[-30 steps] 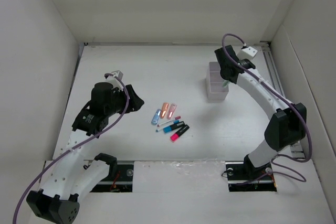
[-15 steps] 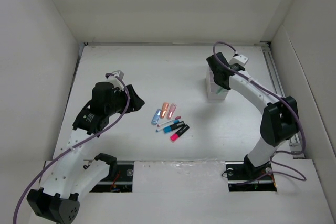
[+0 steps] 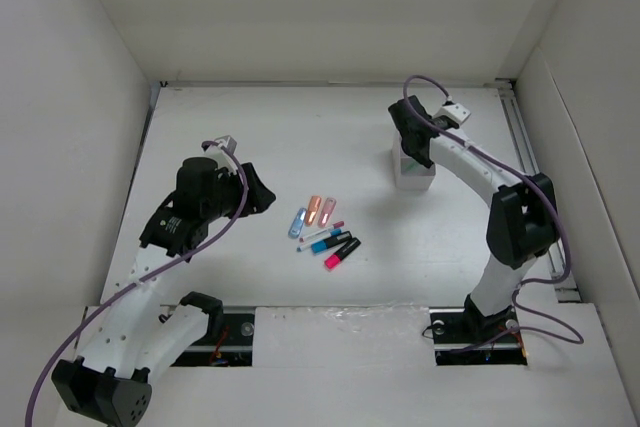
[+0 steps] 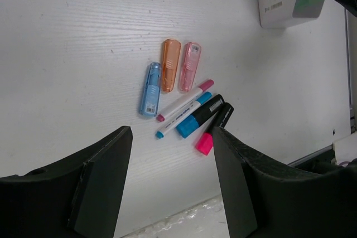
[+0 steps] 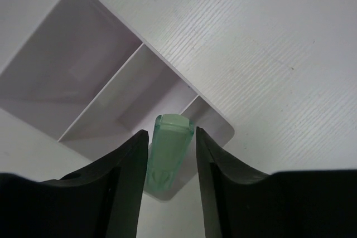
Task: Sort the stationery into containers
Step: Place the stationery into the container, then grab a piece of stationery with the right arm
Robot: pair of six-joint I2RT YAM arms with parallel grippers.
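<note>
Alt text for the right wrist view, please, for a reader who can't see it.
The right tool lets go of a translucent green stubby piece over the smallest end compartment of a white three-compartment box. The box lies at an angle on a white table, its two larger compartments empty.

Green piece [image 5: 167, 151] above end compartment of white three-compartment box [image 5: 83, 43]; markers [image 4: 201, 116], pens [image 4: 185, 101], pastel pieces [image 4: 170, 66] clustered well apart.

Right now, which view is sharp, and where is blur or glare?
Top external view: even soft light, no glare, stationery small. Left wrist view: markers sharp, dark fingers unlit. Right wrist view: green piece slightly soft, box clear.
</note>
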